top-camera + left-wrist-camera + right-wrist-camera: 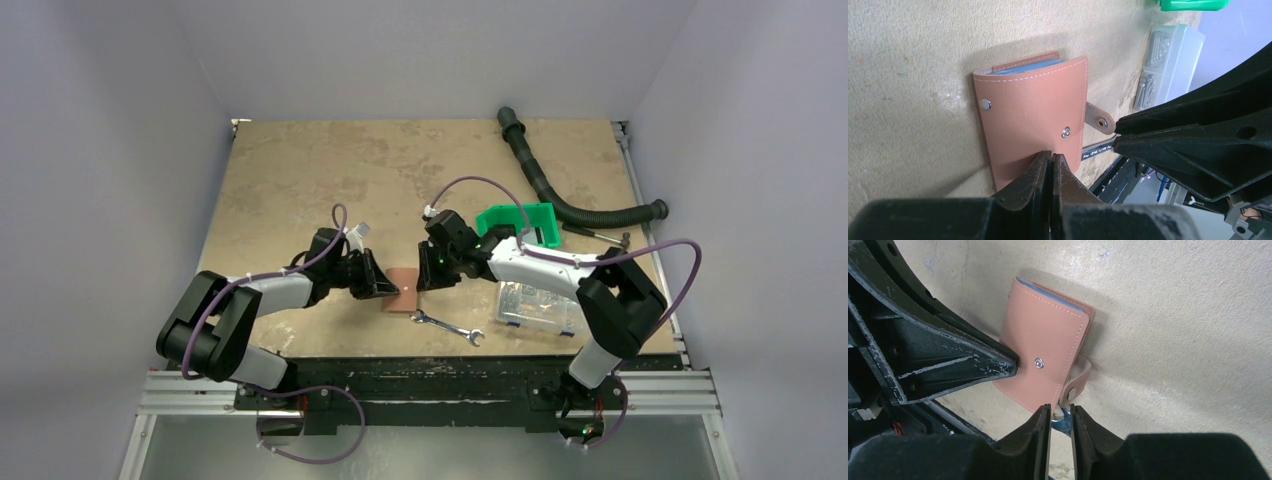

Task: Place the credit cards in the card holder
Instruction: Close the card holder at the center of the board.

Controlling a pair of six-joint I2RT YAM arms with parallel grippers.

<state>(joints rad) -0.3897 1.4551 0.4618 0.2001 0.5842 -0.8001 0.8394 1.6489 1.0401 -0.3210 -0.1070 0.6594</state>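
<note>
Nearest the left wrist lens: left gripper (1052, 159) clenched, nothing between its pads, tips meeting the card holder (1033, 115) at its near edge. Holder lies folded shut, mid-table (300, 180). Surface is a tan mottled board; pale grey walls (100, 150) on three sides. Right gripper (1061, 410) sits at the holder's strap (1079, 382) corner, jaws slightly parted; cannot tell if it grasps anything.

From the holder, top view: wrench (448, 328) at 5 o'clock, clear box (535, 305) at 3, green bin (515, 222) at 2. Only this view shows the black hose (610, 214). Only wrist views show the credit cards (1023, 67): blue edges inside the fold.
</note>
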